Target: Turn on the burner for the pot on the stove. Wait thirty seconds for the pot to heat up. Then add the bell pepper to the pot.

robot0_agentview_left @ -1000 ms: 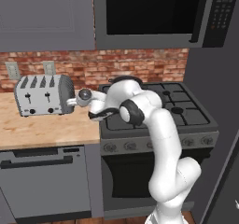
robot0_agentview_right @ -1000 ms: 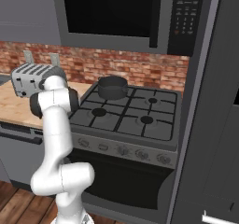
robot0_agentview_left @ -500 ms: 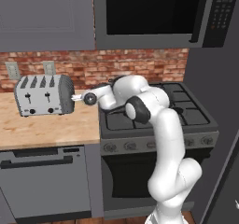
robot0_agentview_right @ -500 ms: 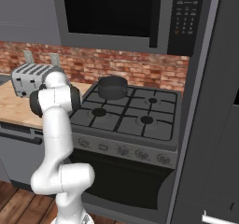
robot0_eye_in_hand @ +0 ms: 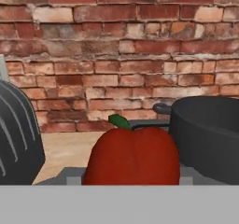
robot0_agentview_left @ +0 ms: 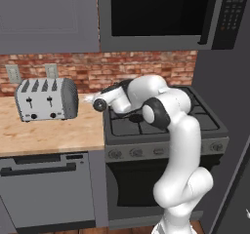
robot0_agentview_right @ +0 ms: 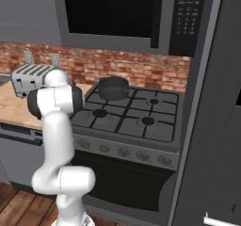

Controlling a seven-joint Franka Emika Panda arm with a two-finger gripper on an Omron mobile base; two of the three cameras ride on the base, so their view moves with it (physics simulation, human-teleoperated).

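Bell pepper [robot0_eye_in_hand: 132, 155] fills the near view, gripped between the fingers; pot [robot0_eye_in_hand: 207, 136] beside it

In the hand view the bell pepper [robot0_eye_in_hand: 132, 155] hides the hand's tips, the pot [robot0_eye_in_hand: 207, 136] runs off the right edge, and the toaster [robot0_eye_in_hand: 16, 139], probably, is cut at left.

The wooden counter [robot0_agentview_left: 49, 135] carries a silver toaster [robot0_agentview_left: 46, 99] near the brick wall, to the left of the tool [robot0_agentview_left: 93, 100] in the left base view. Beside the counter stands the stove [robot0_agentview_right: 141, 126]; the pot [robot0_agentview_right: 113, 88] sits on its back left burner, beyond the tool's right.
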